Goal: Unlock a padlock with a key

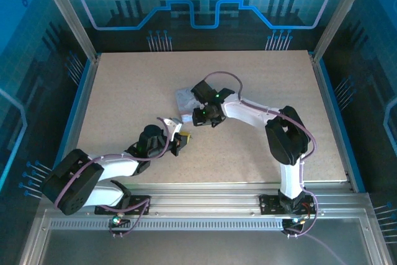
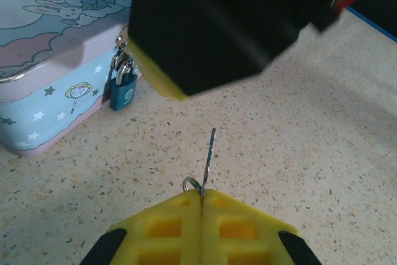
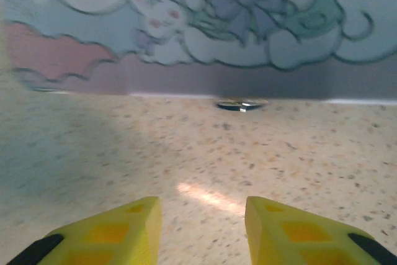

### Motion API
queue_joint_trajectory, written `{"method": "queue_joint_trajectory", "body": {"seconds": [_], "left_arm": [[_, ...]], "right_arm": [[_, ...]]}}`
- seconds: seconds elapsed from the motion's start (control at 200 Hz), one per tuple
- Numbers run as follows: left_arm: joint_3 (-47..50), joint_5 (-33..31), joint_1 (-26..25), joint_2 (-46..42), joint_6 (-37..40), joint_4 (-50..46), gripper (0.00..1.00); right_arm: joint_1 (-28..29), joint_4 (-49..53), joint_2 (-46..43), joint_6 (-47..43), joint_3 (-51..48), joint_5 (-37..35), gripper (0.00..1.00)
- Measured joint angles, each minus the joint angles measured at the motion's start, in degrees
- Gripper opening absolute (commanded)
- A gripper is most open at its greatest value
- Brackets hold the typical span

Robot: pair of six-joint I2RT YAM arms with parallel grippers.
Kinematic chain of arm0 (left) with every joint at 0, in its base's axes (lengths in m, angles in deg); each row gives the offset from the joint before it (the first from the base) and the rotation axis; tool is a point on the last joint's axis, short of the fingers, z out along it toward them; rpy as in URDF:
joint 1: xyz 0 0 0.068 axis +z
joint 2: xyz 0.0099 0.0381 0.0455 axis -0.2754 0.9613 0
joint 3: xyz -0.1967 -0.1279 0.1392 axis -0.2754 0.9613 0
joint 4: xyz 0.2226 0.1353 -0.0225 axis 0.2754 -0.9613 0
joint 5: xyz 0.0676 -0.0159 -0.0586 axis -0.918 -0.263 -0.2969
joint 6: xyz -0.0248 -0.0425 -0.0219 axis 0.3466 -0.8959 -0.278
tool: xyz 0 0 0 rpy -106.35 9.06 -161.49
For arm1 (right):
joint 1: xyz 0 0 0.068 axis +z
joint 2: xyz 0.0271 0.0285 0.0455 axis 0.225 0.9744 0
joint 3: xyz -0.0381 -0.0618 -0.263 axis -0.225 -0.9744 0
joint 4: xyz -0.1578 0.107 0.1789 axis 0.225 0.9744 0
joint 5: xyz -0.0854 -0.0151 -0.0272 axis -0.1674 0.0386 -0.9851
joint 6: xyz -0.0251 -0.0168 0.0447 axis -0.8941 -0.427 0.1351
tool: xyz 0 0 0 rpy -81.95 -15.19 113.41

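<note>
Left gripper [image 2: 201,202], yellow waffle-pattern pads, is clamped flat together on the bow of the key [image 2: 209,152], a thin dark-grey metal sliver. The blade sticks straight out toward frame centre in the left wrist view, with a small silver split ring [image 2: 191,184] poking out at the pad tips. The small teal-blue padlock [image 2: 123,93] with a silver shackle hangs off the clasp of the pastel cartoon-bunny tin [image 2: 56,60], upper left of that frame; can't tell if its body touches the speckled beige table [image 2: 310,141]. Key tip is near the lock but apart from it, off to its lower right. Right gripper [image 3: 203,218]: pads apart, nothing between them, close to the tin wall running across the top of its own view. My read: the key is light, stiff, thin and slick, so it can pivot in the pads if the tip catches; the bow is the right place to hold. The padlock is light and dangles, so it likely swings away under insertion force. The right gripper should pinch its body on the flat sides, leaving the underside, presumably the keyway, exposed.
</note>
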Motion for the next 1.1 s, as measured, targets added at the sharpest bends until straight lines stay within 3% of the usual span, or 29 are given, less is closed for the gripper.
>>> {"method": "queue_joint_trajectory", "body": {"seconds": [0.165, 0.365, 1.1], "left_arm": [[0.09, 0.00, 0.00, -2.78, 0.00, -1.64, 0.00], [0.13, -0.04, 0.00, -6.99, 0.02, -4.09, 0.00], [1.70, -1.07, 0.00, -13.68, 0.96, -9.81, 0.00]], "right_arm": [[1.53, -6.64, -0.02, -0.52, -6.40, -8.81, 0.47], [1.86, -12.79, 0.07, -0.48, -7.41, -13.70, 0.47], [3.04, -14.05, 7.15, 4.57, -2.54, -18.49, 0.43]]}}
